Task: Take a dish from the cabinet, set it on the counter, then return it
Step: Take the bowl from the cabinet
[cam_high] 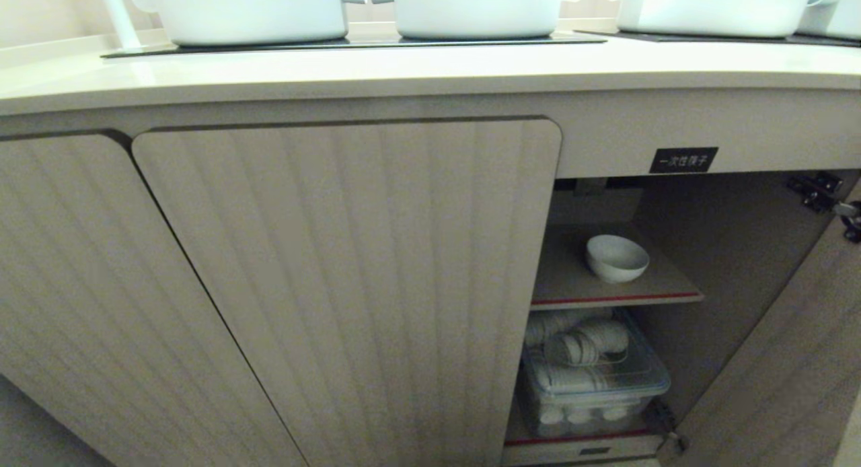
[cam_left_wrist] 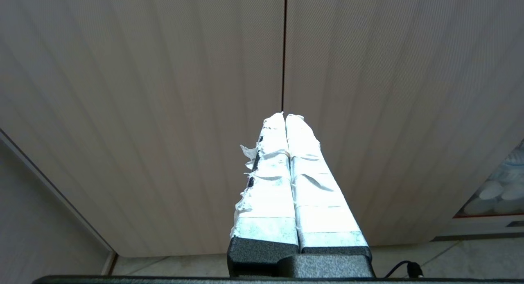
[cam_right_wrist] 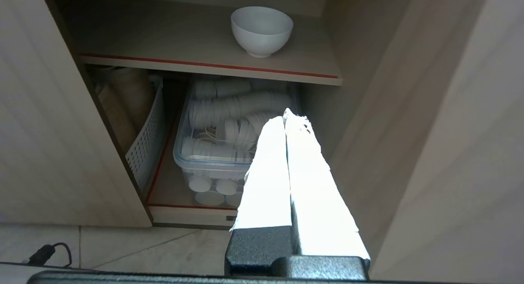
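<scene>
Where the head view looks down at the kitchen unit, the cabinet (cam_high: pixel 346 278) fills most of the picture, its fluted doors closed on the left and its right-hand door swung open. Inside the open bay, the dish (cam_high: pixel 617 258), a small white bowl, sits upright on the inner shelf (cam_high: pixel 572 285), near its front edge, where it looks easy to reach from outside. Below the shelf, a clear plastic box (cam_high: pixel 592 379) holds stacks of white disposable cups. A small black label (cam_high: pixel 683 160) with white characters sits on the panel above the opening. The counter (cam_high: pixel 403 73) runs across the top, carrying large white pots (cam_high: pixel 249 13) on black glass panels. Neither arm appears here.

From the left wrist view, the left gripper (cam_left_wrist: pixel 285 116) shows its two white-wrapped fingers pressed together, holding nothing, pointing at the seam between two closed doors. It seems parked, away from the open bay.

From the right wrist view, the right gripper (cam_right_wrist: pixel 288 114) also has its fingers pressed together and empty. It faces the open bay, level with the cup box, with the bowl on the shelf beyond and well apart from the fingertips. A white perforated basket (cam_right_wrist: pixel 147 140) stands beside the box. The bowl has not yet been taken; the fingers would need to part before reaching its rim.
</scene>
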Controlling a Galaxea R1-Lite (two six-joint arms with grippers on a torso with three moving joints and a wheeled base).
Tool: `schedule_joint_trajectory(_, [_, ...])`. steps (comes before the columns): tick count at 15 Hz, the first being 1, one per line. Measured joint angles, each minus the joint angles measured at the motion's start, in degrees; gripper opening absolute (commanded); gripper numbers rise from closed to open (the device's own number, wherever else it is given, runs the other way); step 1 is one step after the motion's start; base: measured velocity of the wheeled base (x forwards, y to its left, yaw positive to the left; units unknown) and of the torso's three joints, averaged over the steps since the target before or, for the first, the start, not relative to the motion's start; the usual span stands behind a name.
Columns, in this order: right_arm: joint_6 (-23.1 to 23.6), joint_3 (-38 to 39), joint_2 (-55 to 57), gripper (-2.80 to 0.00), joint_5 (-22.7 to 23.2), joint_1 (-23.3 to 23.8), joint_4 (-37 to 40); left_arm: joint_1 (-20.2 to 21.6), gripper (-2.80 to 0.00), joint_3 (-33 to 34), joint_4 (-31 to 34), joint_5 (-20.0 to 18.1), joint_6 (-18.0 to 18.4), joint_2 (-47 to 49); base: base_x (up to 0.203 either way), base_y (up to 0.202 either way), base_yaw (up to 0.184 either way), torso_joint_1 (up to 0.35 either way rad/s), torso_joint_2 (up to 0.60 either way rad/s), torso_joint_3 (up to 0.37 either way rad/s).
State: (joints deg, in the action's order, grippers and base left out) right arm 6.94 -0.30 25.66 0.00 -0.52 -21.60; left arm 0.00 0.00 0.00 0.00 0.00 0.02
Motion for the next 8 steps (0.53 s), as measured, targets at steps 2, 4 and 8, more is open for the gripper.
schedule_joint_trajectory(2, [0.0,-0.1,5.0,-2.80,0.0,-0.2,-4.1,0.0,-2.80,0.0,0.0,0.0,0.0,0.0,0.000,0.000,0.000,0.000,0.00,0.000])
schedule_joint_trajectory(4, [-0.1,-0.1,10.2,-2.80,0.0,-0.3,-8.7,0.0,-2.80,0.0,0.0,0.0,0.0,0.0,0.000,0.000,0.000,0.000,0.00,0.000])
schedule_joint_trajectory(8, [-0.4,-0.2,20.1,-2.80,0.0,-0.4,-16.7,0.0,-2.80,0.0,0.0,0.0,0.0,0.0,0.000,0.000,0.000,0.000,0.00,0.000])
